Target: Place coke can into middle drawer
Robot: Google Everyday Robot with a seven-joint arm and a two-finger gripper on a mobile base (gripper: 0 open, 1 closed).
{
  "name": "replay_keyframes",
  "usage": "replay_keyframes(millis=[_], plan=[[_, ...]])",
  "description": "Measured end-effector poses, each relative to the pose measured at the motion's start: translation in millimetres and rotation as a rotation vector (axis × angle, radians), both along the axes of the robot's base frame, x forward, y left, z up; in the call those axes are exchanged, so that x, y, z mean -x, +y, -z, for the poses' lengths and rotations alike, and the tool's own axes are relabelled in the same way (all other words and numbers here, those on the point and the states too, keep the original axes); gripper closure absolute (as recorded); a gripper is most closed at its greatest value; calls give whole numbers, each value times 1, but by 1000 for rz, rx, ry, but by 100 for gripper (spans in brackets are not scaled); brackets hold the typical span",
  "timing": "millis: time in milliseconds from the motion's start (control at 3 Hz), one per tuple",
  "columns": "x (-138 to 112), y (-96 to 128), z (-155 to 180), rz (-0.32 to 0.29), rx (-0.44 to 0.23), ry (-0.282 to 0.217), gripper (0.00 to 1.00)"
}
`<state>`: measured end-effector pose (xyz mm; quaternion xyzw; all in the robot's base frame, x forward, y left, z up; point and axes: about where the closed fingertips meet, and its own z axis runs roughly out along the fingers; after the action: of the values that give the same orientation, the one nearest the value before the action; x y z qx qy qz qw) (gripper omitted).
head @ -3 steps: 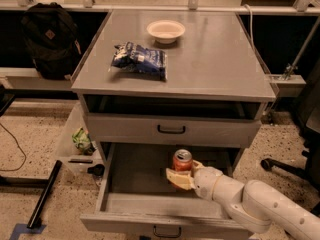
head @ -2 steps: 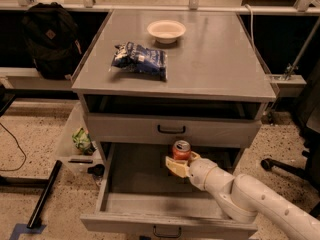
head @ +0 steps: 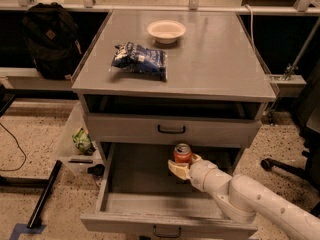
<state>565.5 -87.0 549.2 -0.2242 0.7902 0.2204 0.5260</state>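
Observation:
The coke can (head: 182, 153), red with a silver top, is upright over the back of the open middle drawer (head: 145, 181), a deep grey box pulled out below the cabinet. My gripper (head: 182, 166) reaches in from the lower right on a white arm and is shut on the can's lower part, with a cream finger (head: 177, 169) on its front left side. The can's base is hidden behind the fingers, so I cannot tell if it touches the drawer floor.
Above, a shallower drawer front (head: 171, 130) with a black handle is shut. On the cabinet top (head: 220, 59) lie a blue-and-white snack bag (head: 139, 60) and a white bowl (head: 166, 31). A black backpack (head: 48, 39) stands at the left; a chair base (head: 280, 165) at the right.
My gripper has carried the can further toward the back of the drawer. Nothing else has moved.

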Motion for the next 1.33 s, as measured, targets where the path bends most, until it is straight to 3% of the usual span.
replay_keyframes(millis=[667,1000,1333], plan=[[0,1,17,-25,115,-13,100],[36,21,53,-192,282,-33,100],[72,38,89,-343,368,4,100]])
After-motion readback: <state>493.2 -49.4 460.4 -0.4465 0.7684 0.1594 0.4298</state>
